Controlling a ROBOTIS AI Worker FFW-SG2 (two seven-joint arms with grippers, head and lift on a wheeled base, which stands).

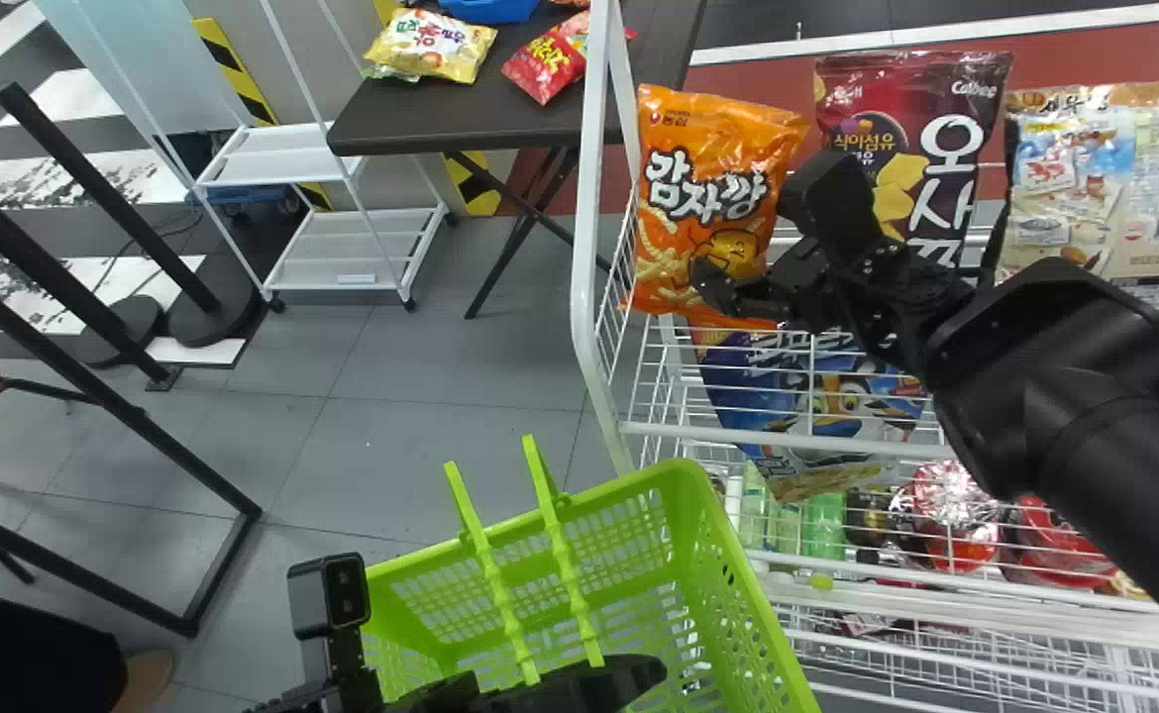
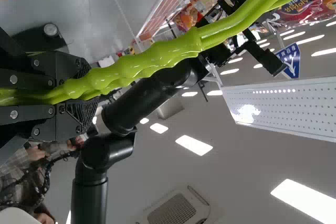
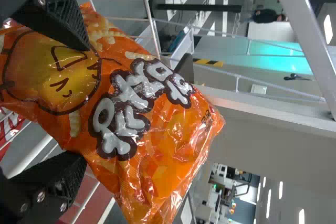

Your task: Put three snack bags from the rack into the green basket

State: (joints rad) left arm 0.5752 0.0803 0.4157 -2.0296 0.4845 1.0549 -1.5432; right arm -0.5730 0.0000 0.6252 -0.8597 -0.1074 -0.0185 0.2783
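My right gripper point(image 3: 86, 107) stood at the lower half of the orange snack bag point(image 1: 708, 183), fingers wide apart toward either side; as far as I could judge, they hadn't pinched it. The bag's long axis ran upright at the end of the rack point(image 1: 589, 198), above the green basket point(image 1: 700, 515), whose handle point(image 2: 149, 61) my left gripper point(image 2: 90, 91) clamped.

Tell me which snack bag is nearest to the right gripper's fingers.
The orange snack bag, leftmost at the rack in head view; the right gripper has its fingertips there.
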